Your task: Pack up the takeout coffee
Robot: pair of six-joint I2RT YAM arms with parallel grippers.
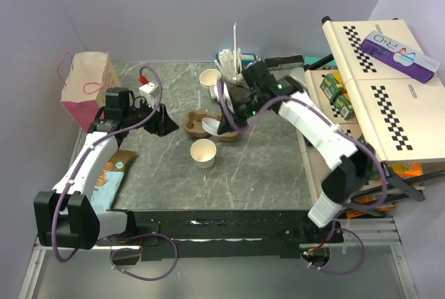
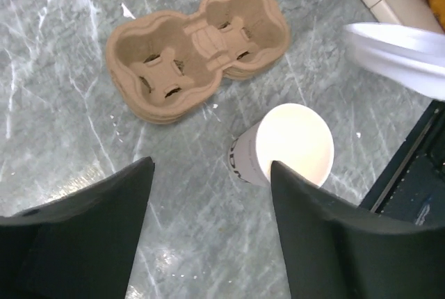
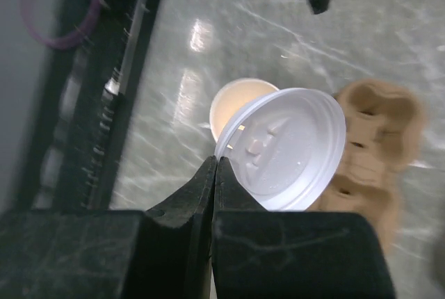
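An off-white paper cup [image 1: 203,153] stands open on the grey marble table; it also shows in the left wrist view [image 2: 285,147] and in the right wrist view [image 3: 236,104]. My right gripper [image 1: 228,126] is shut on the rim of a round white plastic lid [image 3: 286,148] and holds it in the air above the brown cardboard tray [image 1: 201,124], just beyond the cup. My left gripper [image 1: 161,121] is open and empty, left of the tray; its fingers [image 2: 90,236] frame bare table in front of the cup. A second paper cup [image 1: 209,79] stands at the back.
A grey cup of straws and stirrers [image 1: 233,69] stands behind the tray. A pink paper bag [image 1: 85,85] sits at the far left. A rack of boxed goods [image 1: 375,83] fills the right side. A snack packet [image 1: 111,174] lies by the left arm.
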